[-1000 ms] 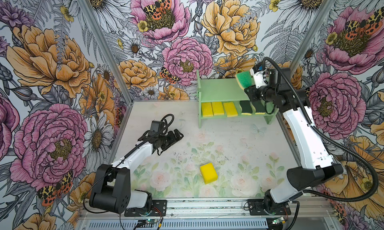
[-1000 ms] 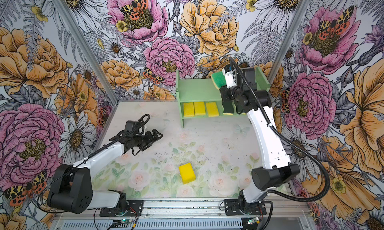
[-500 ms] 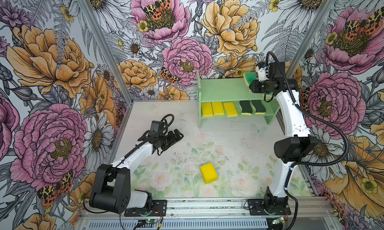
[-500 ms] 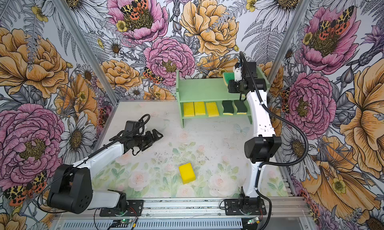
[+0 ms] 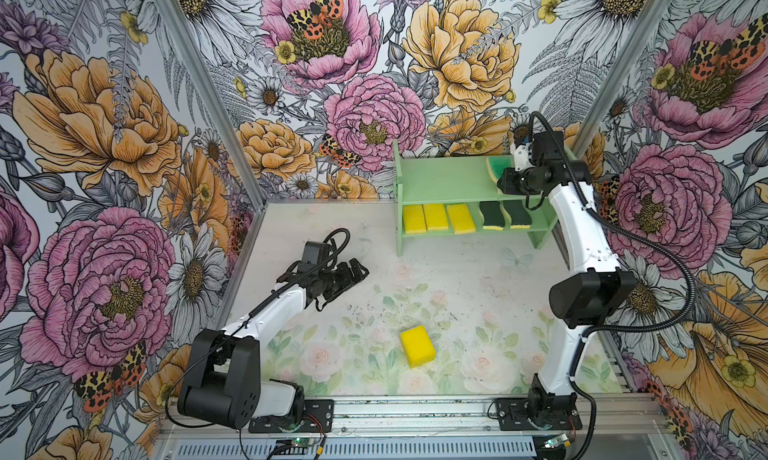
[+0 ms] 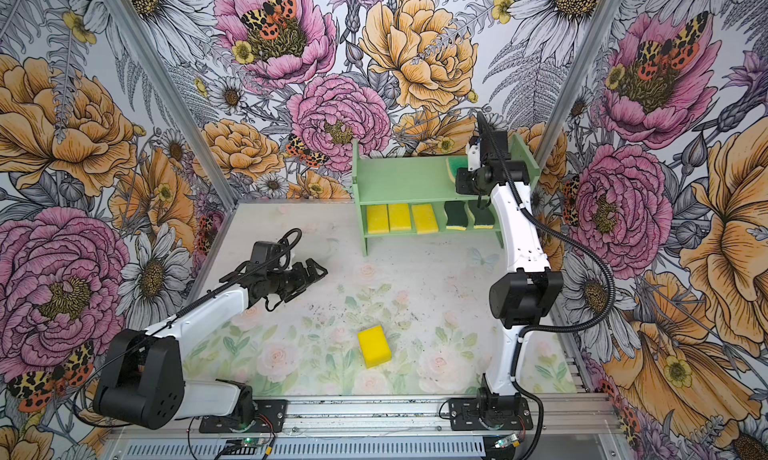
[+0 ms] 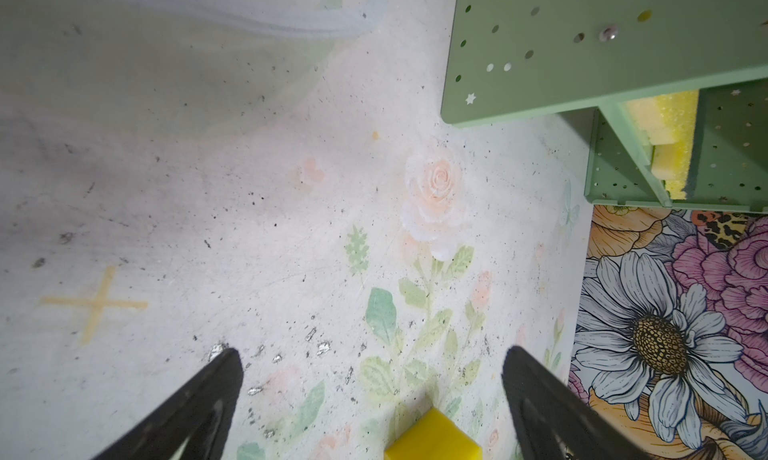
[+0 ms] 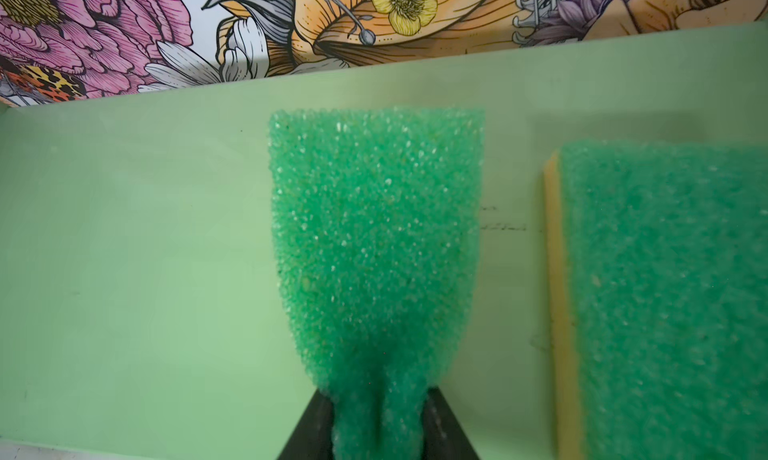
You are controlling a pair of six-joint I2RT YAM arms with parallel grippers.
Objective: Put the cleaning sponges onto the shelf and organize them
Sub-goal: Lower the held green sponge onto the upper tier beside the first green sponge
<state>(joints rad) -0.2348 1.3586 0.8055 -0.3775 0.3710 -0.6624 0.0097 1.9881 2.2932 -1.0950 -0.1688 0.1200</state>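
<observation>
We see the right gripper (image 8: 376,395) pinched tight on the near end of a teal-topped sponge (image 8: 374,237), squeezing the foam thin between its fingers. That sponge lies flat over the upper tier of the shelf (image 5: 444,179), toward its right end; we cannot tell whether it rests on the board. A second teal-topped sponge (image 8: 665,291) lies just beside it on the same tier, a narrow gap between them.

On the shelf's lower tier, three plain yellow sponges (image 5: 436,217) sit side by side at the left, with two dark-green-topped wavy ones (image 5: 505,214) to their right.

The left gripper (image 7: 370,351) hovers over the table (image 5: 478,279) in front of the shelf's left end, its jaws spread wide with nothing between them. One yellow sponge (image 5: 417,345) lies loose on the table, well in front of the shelf.
</observation>
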